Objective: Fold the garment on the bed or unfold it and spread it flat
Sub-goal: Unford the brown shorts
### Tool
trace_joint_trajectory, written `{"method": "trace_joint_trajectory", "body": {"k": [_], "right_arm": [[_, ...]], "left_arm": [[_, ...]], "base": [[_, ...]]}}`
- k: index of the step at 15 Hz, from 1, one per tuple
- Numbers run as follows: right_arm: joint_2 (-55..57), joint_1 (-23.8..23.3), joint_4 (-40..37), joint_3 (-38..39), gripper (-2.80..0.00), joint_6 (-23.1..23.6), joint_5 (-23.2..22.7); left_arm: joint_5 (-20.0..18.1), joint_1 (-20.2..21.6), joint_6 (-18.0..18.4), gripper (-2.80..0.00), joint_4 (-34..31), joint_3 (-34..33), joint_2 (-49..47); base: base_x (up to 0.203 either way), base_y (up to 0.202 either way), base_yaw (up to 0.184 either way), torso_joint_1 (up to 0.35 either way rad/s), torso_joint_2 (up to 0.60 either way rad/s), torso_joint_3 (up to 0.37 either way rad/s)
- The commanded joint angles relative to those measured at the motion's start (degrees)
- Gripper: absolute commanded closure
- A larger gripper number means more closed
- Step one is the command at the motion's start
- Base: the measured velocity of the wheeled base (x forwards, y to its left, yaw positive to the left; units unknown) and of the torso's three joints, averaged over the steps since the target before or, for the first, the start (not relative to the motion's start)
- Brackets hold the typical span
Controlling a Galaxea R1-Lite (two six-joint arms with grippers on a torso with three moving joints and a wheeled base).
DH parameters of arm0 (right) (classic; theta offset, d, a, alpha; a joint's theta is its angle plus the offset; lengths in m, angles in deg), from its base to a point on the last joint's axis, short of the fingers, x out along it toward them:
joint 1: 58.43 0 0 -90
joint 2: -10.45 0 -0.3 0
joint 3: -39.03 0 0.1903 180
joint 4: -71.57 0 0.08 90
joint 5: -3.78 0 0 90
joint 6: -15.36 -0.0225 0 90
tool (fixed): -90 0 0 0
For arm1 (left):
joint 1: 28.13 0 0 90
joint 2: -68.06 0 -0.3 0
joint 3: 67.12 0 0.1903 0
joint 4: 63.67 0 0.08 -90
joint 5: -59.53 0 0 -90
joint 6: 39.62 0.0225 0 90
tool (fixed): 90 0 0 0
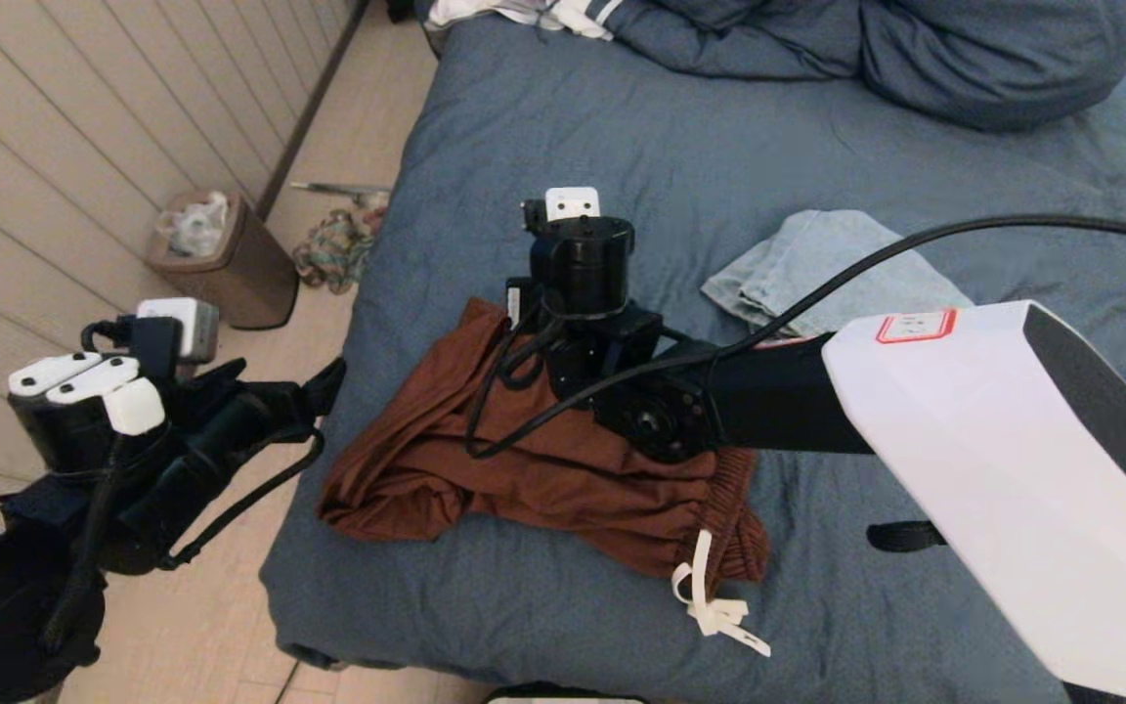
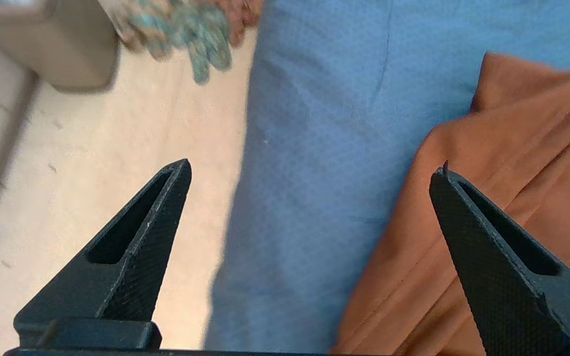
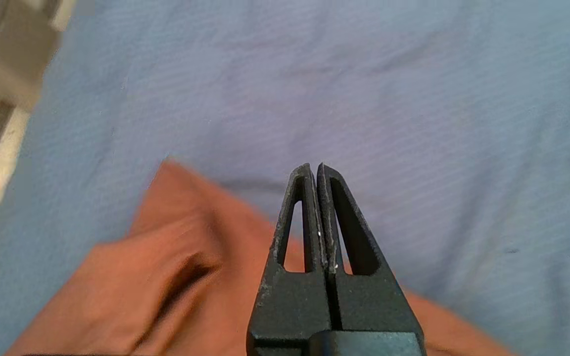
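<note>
At the lower left of the head view the left pincer [image 1: 324,376] hangs beside the bed [image 1: 543,127] over the floor, its fingers spread wide and empty, pointing toward the near edge of the mattress. Behind it, at the wall, stand a brown waste bin [image 1: 231,259] and a patterned cloth [image 1: 333,249] on the floor. In the middle of the frame the rust-brown garment [image 1: 524,479], seemingly drawstring trousers, lies crumpled in loose folds near the bed's left edge, its white cord [image 1: 710,601] trailing toward the bottom. The right pincer [image 3: 317,170] hovers over it, fingers pressed together on nothing. Right of centre a folded pale-blue cloth [image 1: 817,269] rests apart. The garment looks neither folded nor spread flat; nearly all the work appears left.
</note>
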Motion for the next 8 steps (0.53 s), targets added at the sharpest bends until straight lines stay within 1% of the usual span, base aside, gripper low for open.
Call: {"method": "trace_joint_trajectory", "body": {"k": [1,2,3,6,7,8], "right_arm": [[-4.5,-1.8,0.1,2.9,0.0,-0.4,0.1],[-5.6,-2.3,0.1,4.2,0.0,-0.4,0.1],[-6.2,-2.8,0.1,5.2,0.0,-0.5,0.1],[-7.8,-2.8,0.2,6.0,0.0,-1.2,0.2],[-9.2,-3.1,0.2,6.7,0.0,-1.6,0.1],[-11.0,-3.8,0.1,8.0,0.0,-1.9,0.1]], "left_arm": [[-0.1,-1.4,-2.8,-2.8,-12.7,6.6,2.7],[-0.4,-2.8,-3.9,-2.8,-17.1,8.7,3.2],[-0.5,-4.5,-4.3,-2.8,-18.5,9.2,3.3],[-0.4,-11.6,-4.5,-2.8,-19.9,8.1,3.2],[-0.3,-14.2,-4.4,-2.8,-21.8,8.5,2.8],[-0.3,-15.2,-4.4,-2.8,-23.7,10.5,2.3]], "base": [[0.0,0.0,0.0,0.0,0.0,0.0],[0.0,0.0,0.0,0.0,0.0,0.0],[0.0,0.0,0.0,0.0,0.0,0.0],[0.0,0.0,0.0,0.0,0.0,0.0],[0.0,0.0,0.0,0.0,0.0,0.0],[0.0,0.0,0.0,0.0,0.0,0.0]]}}
